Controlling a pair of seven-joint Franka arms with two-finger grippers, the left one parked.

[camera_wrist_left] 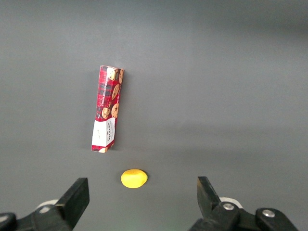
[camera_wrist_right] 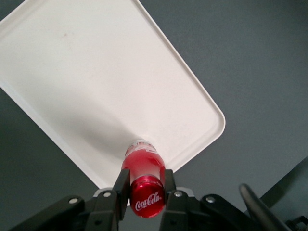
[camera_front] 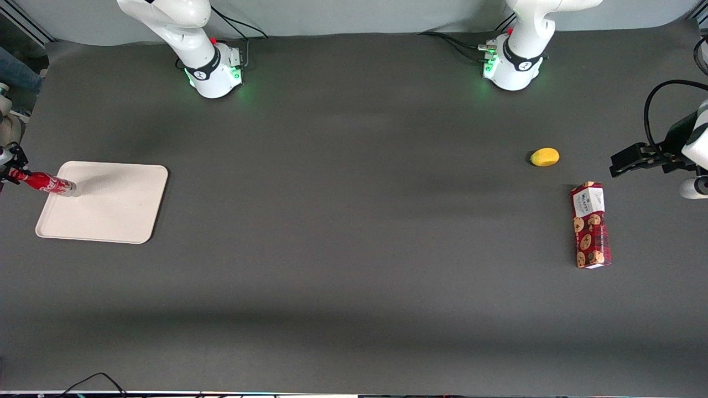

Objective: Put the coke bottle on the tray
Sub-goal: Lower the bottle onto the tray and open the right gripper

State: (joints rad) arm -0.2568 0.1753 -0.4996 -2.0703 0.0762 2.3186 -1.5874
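Gripper (camera_wrist_right: 144, 192) at far left of the front frame pinches the slim red coke bottle (camera_front: 43, 182) by its neck, silvery base resting on the flat off-white rectangular tray (camera_front: 116, 207) near its edge, bottle leaning.

Toward the parked arm's end of the dark grey surface (camera_front: 354, 265): a red cookie box (camera_front: 591, 225) lying flat on its long side, printed with cookies, a white label panel at the end farther from the front camera. Near it but apart, and farther from the front camera, a small yellow oval thing (camera_front: 545, 157), possibly a lemon, though too small to be sure. Along the surface's edge nearest the front camera, toward the working arm's end, a thin black cable (camera_front: 94, 381) looping.
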